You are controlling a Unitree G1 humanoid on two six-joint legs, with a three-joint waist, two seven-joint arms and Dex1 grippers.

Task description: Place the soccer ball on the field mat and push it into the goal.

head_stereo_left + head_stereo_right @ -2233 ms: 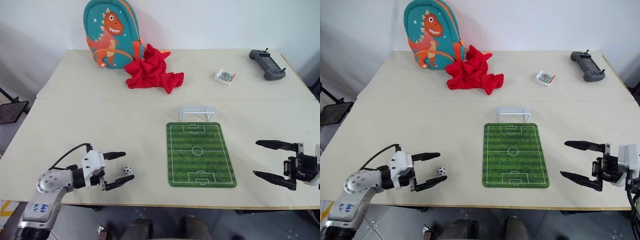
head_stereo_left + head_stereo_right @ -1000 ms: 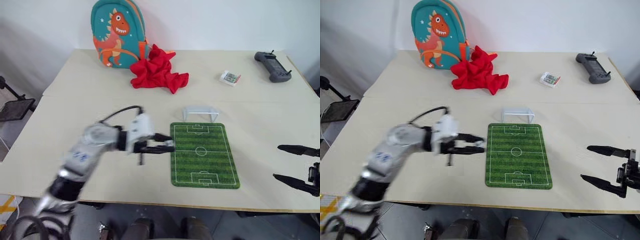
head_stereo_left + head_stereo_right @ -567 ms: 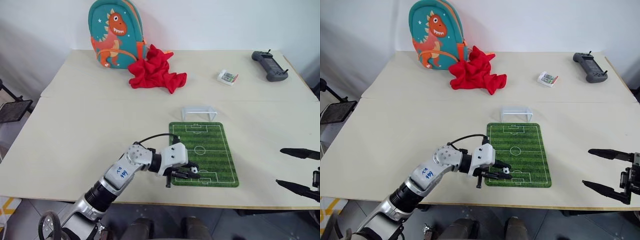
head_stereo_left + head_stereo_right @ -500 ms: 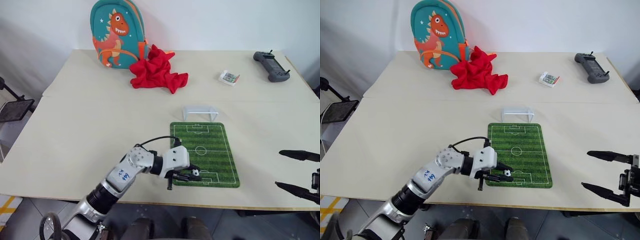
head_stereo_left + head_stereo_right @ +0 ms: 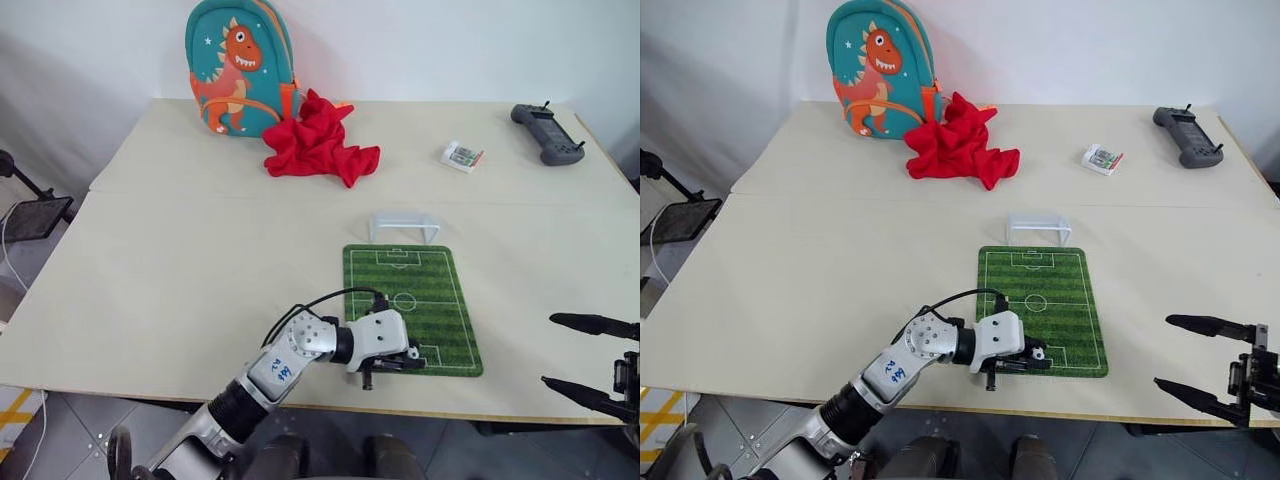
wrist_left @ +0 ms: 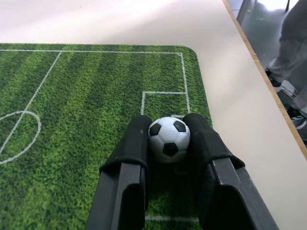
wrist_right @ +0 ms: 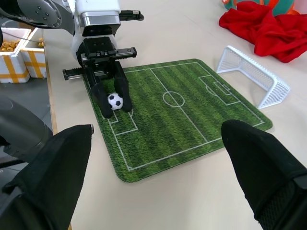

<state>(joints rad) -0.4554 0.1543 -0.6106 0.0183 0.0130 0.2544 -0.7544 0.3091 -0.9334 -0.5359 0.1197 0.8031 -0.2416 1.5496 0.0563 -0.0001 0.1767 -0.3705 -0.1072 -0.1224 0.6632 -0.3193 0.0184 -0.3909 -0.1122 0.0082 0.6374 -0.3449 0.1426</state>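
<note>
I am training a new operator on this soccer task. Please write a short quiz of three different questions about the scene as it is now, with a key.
1. True or false: the left gripper holds the ball between its fingers.
2. Where is the ball now? A) on the bare table B) over the mat, at the end nearest the robot C) inside the goal
3. Fill in: the right gripper is ____ and holds nothing.

Key: 1 true; 2 B; 3 open.
</note>
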